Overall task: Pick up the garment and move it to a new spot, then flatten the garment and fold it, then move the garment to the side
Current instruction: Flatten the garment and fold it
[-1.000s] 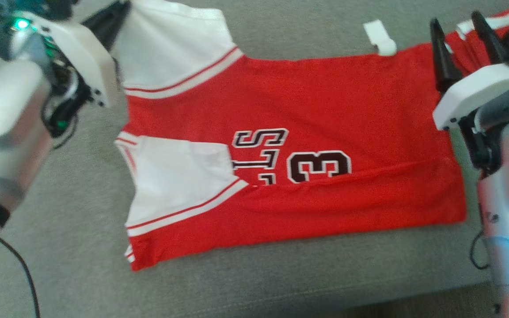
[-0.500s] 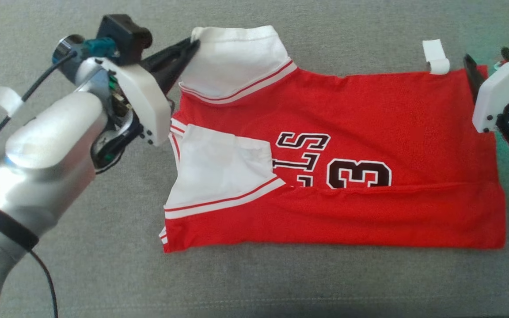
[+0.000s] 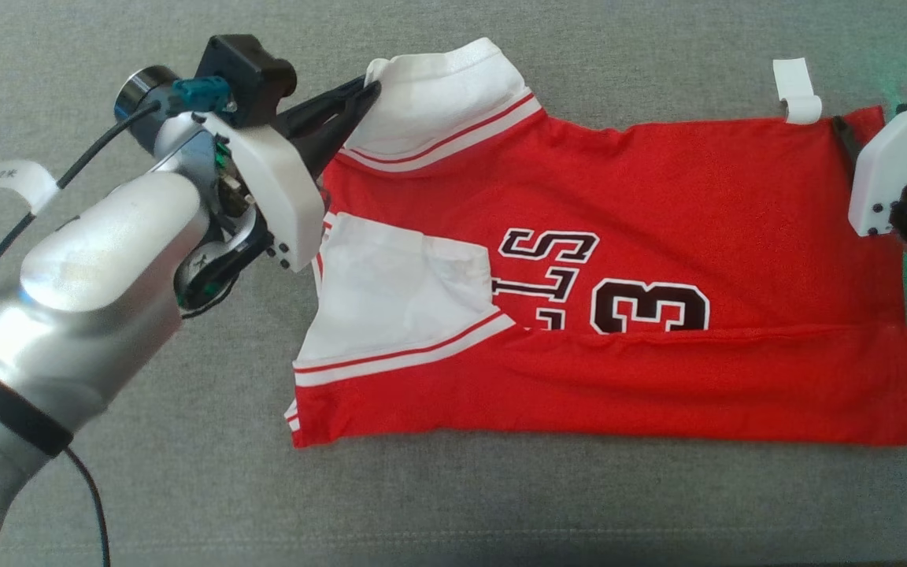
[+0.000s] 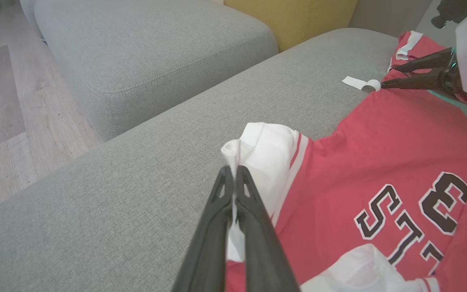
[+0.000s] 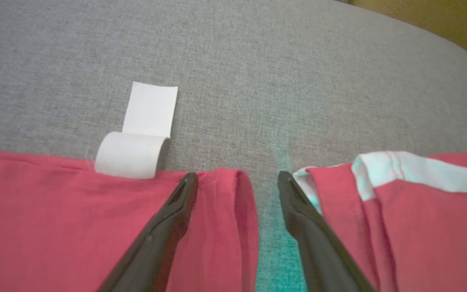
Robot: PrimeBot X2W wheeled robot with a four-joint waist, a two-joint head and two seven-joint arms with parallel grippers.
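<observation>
Toward the cushion's (image 3: 501, 504) far edge, the left gripper (image 3: 371, 85) clamps the jersey's (image 3: 658, 236) sleeve (image 3: 438, 94), the right gripper (image 5: 237, 176) stands spread over its hem corner, with bare cushion along the near edge.

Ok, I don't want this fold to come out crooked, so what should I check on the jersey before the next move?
1. The left hand is shut on the white sleeve of the jersey: ok.
2. The right hand grips the hem corner: not ok; its jaws are open and straddle the corner.
3. The second red garment is clear of the right hand: not ok; it lies right beside one finger.
4. The white label sits outside the jaws: ok.
5. The near-edge fold lies flat: ok.
</observation>
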